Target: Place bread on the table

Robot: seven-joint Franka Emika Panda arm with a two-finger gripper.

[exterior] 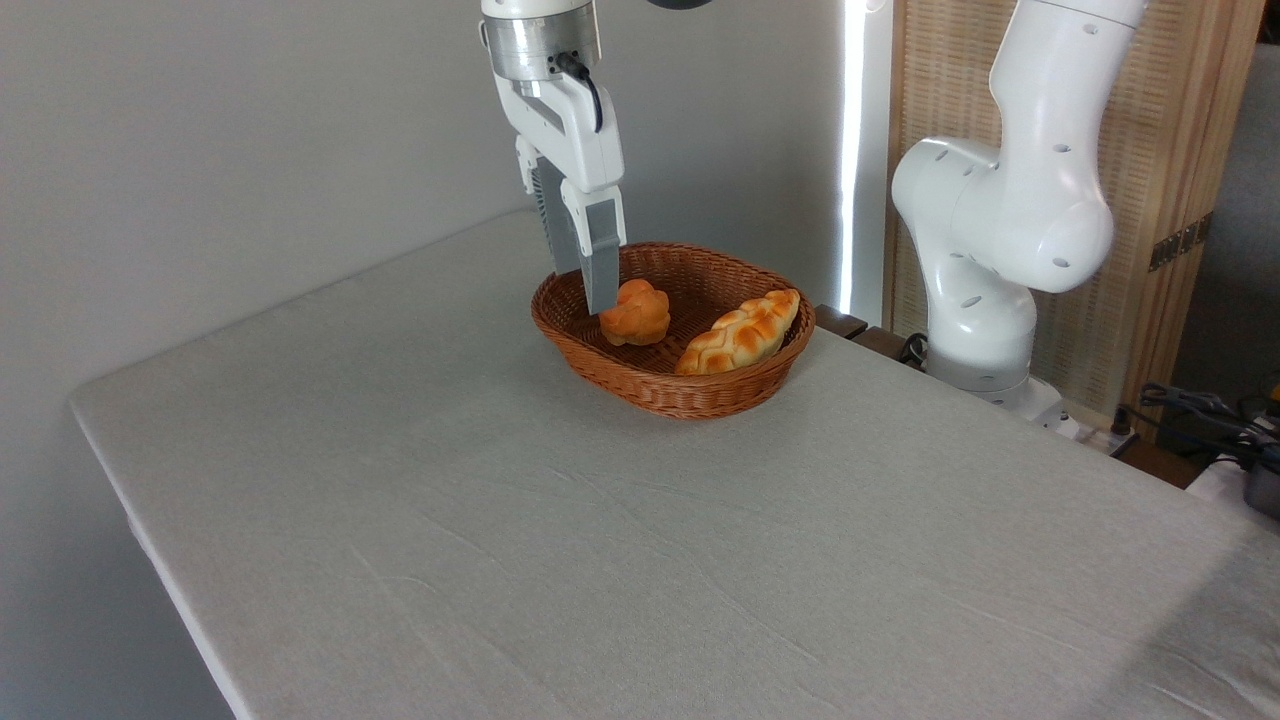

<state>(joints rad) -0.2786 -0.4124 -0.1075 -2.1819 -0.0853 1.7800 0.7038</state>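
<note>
I have the table (pixel 560 520) filling most of my view, its pale grey cloth lightly wrinkled and bare in front of the basket. The Panda arm (pixel 1010 210) stands at the far right edge and reaches over the top of the frame, coming down at the back of the table. Below it sits the brown wicker basket (pixel 690 385), oval, near the far side. Inside, the braided loaf (pixel 742 333) leans against the right wall, and the bread (pixel 635 313), the small round knotted bun, lies in the left part of the basket, just beside the loaf but not touching it as far as I can see.

The gripper (pixel 590 285) points straight down into the basket at the bun's left side. One grey finger (pixel 601 260) overlaps the bun's left edge; a second finger shows behind it, with only a narrow gap visible between them. They are spread fully open, not closed beside the bun or pinching it.

I judge this the grasping step: the bun is not yet out of the basket. Next I need a confirmed hold on it, then a lift clear of the rim without snagging the weave, and a move to open cloth.
</note>
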